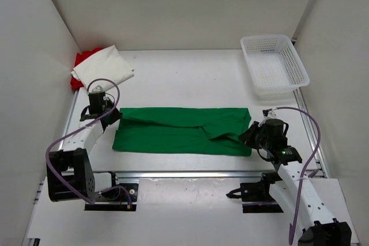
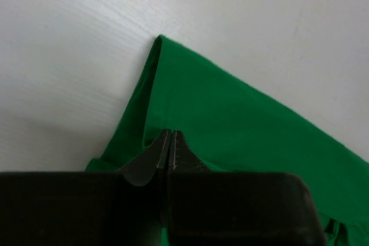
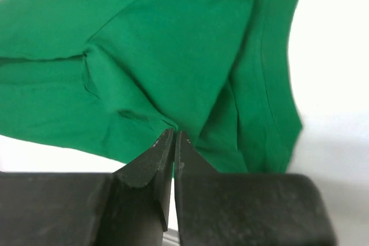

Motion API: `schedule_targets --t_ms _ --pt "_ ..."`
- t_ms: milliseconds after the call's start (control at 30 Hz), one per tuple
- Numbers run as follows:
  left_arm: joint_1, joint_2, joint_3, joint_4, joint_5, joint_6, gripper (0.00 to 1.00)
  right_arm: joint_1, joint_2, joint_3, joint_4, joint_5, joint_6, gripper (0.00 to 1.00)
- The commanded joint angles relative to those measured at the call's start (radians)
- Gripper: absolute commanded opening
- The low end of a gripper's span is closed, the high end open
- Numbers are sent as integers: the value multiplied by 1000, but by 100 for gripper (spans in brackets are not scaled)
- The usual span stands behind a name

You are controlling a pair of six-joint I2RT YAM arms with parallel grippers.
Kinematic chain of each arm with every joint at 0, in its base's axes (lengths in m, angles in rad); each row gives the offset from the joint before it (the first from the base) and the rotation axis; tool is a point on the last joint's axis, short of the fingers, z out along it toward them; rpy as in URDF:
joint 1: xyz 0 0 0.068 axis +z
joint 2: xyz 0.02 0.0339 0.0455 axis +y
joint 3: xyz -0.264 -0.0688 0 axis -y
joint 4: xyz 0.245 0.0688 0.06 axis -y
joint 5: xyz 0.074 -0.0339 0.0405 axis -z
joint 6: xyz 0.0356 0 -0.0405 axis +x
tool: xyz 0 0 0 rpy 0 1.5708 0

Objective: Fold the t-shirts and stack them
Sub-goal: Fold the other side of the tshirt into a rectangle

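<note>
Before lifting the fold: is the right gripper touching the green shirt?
Touching. The right wrist view shows the right gripper shut on the green t-shirt, cloth puckering into its tips.

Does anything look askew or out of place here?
The green shirt is rumpled near its right end, a loose flap bunched up. In the far left corner, the red shirt lies crumpled under the white shirt.

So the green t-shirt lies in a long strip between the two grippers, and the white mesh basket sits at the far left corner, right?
The corner is wrong: the top external view shows the white mesh basket at the far right corner. The green t-shirt does lie in a long strip between the left gripper and the right gripper.
</note>
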Motion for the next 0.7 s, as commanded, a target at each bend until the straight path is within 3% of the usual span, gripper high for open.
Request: schedule_targets --t_ms 0,67,133,267,300,367,433,567,667 --pt "-2 -93 -57 7 -10 -6 11 17 -58 2 -36 18 85 0" --pt "-3 -110 -82 10 -11 -13 24 34 -69 -17 -61 21 113 1" --pt "6 -124 -83 13 1 -41 43 72 -95 -14 -84 33 144 2" --pt "-5 -191 -80 39 -31 -70 49 186 -150 23 -168 149 190 19" --pt "-24 -214 -74 46 -30 -70 49 218 -157 50 -193 197 200 30" --pt "-70 -233 -68 82 -31 -61 47 266 -151 103 -242 287 199 33" --pt "-174 -230 -60 97 -33 -64 44 329 -110 143 -242 349 147 29" --pt "-328 -184 -82 137 -4 -87 42 413 89 189 -120 273 53 3" --pt "-454 -162 -120 178 2 -116 39 543 239 216 -9 314 1 0"
